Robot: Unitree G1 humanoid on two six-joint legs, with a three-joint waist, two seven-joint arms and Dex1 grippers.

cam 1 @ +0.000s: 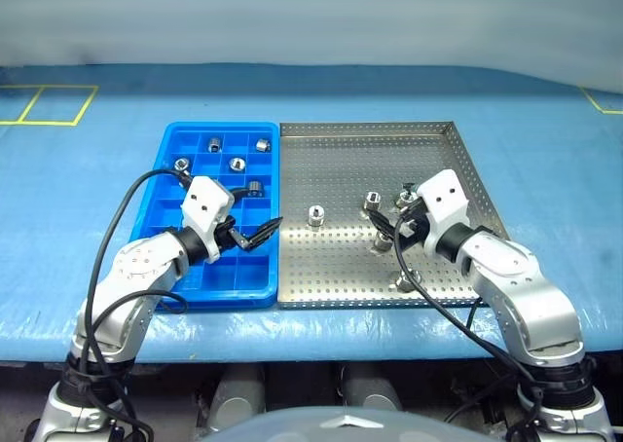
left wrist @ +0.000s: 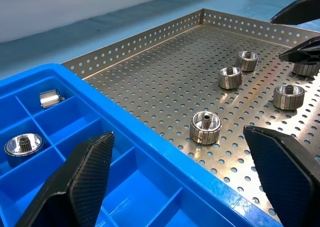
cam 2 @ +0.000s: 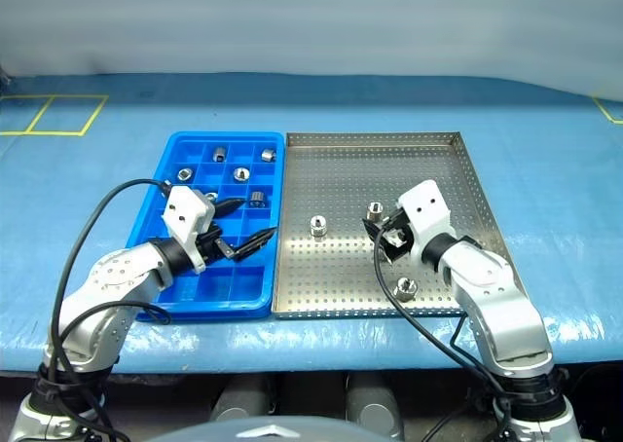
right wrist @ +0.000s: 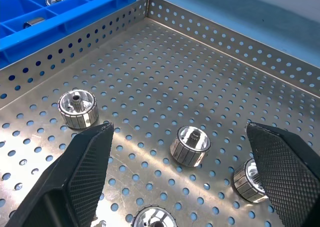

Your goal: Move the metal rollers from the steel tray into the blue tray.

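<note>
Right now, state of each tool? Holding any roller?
Left tool: open, empty, over the blue tray.
Right tool: open, empty, over the steel tray.

We have both arms raised forward, elbows bent, wrists angled inward toward each other. Our left gripper (cam 1: 255, 236) hovers with jaws spread wide, nothing between them, pointing forward and to the right, slightly downward. Our right gripper (cam 2: 380, 236) mirrors it, jaws wide apart and empty, pointing forward-left and slightly down. Black cables loop from each wrist back along the forearms.
</note>
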